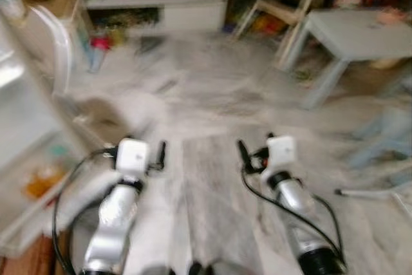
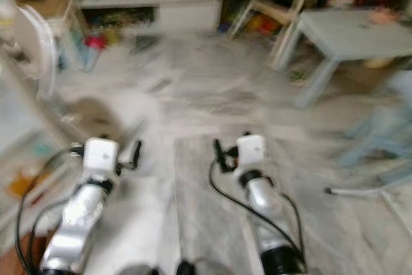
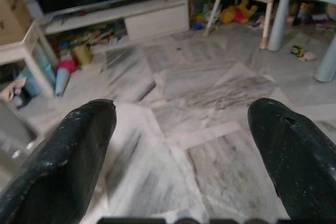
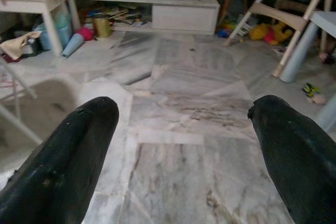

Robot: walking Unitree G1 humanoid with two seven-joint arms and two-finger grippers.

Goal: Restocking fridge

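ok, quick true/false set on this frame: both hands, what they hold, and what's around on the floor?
1. Both hands are open. True: the left hand and right hand each show their fingers wide apart.
2. The right hand carries a bottle. False: both hands hold nothing.
3. The floor is grey-veined white marble tile. True.
4. The pale blue plastic table stands on the robot's left. False: it is on the right.
5. A low white TV bench lies ahead. True.
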